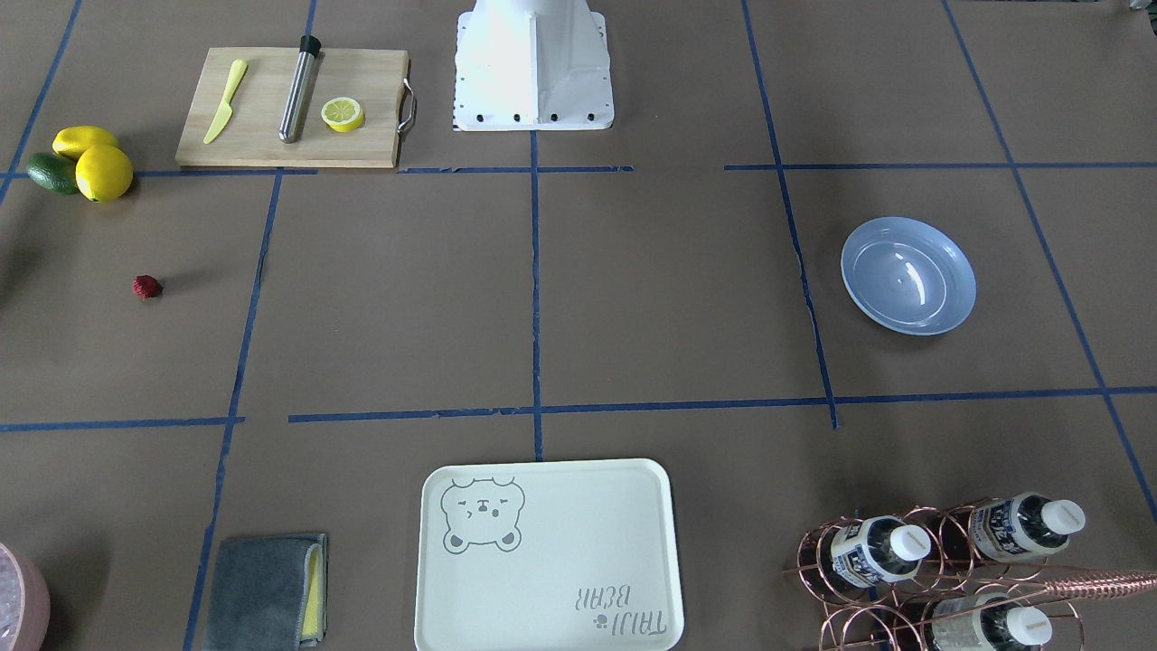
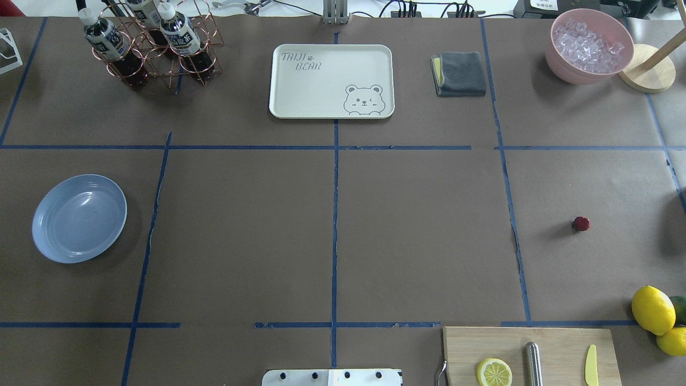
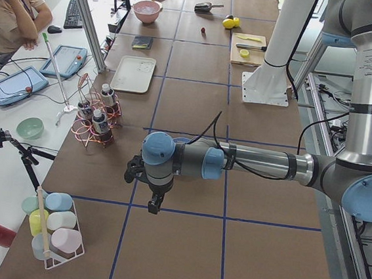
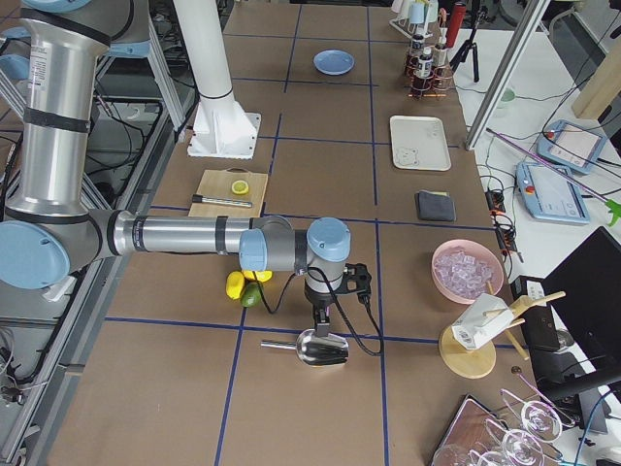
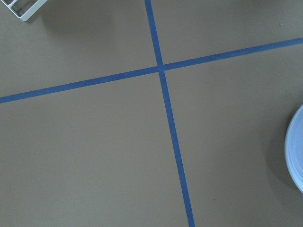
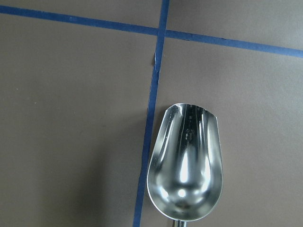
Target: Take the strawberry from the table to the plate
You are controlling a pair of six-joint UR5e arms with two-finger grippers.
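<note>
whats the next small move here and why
Probably swing the right gripper over the strawberry: the berry lies untouched on the table's right side, while that gripper hangs above a metal scoop farther out. The plate sits on the far left.

- Your front-facing camera looked steeply down from across the table, with the robot's base at its top edge
- Your overhead camera faced the opposite way; both shared the plate, strawberry and bear tray
- Your end cameras looked along the table, one with the left arm near, the other with the right arm
- Your wrist cameras sat close above the tape lines; the right one shared a metal scoop with the right-end view
</note>
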